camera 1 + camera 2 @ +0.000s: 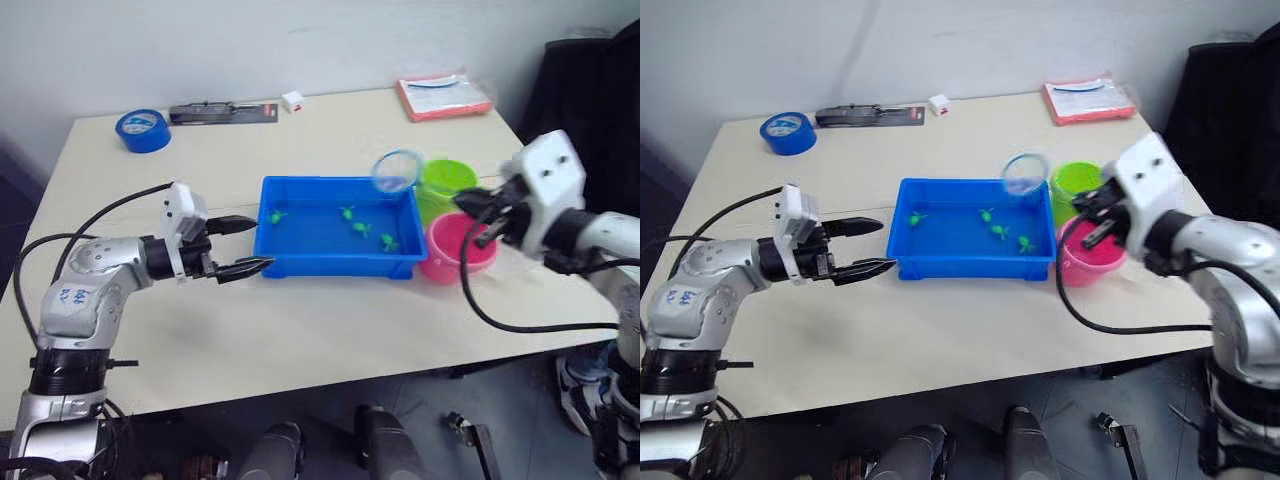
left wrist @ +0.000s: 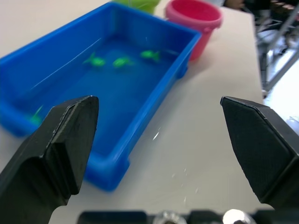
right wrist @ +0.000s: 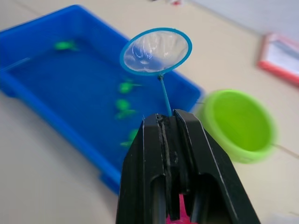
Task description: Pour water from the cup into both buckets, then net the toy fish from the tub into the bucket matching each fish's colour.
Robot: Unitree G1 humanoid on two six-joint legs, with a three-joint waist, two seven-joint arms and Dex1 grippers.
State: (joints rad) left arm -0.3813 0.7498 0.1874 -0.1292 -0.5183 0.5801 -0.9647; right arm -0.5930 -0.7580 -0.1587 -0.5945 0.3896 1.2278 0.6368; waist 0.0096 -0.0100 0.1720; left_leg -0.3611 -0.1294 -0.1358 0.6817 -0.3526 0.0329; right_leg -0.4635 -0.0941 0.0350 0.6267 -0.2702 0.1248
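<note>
Two black fingers of the right gripper are pressed together on the thin stick of the net, whose blue hoop is held in the air above the far right corner of the tub, its mesh showing nothing I can make out inside; the gripper itself hangs over the pink bucket, at the right end of the tub; the left gripper is held high over the table just beside the tub's left end, its fingers spread wide apart and holding nothing, not touching the tub's wall; the tub lies in the middle of the table and holds four green toy fish, one near its far left corner and three gathered toward its right half; no pink fish can be made out in it; the green bucket stands just beyond the pink one, both close against the tub's right side, and what either holds cannot be told; along the far edge of the table, well apart from the tub, lie a blue tape roll at the left, a dark flat package and a small white box toward the middle, and a red-edged packet at the right; nothing lies between the net and the fish below it.
</note>
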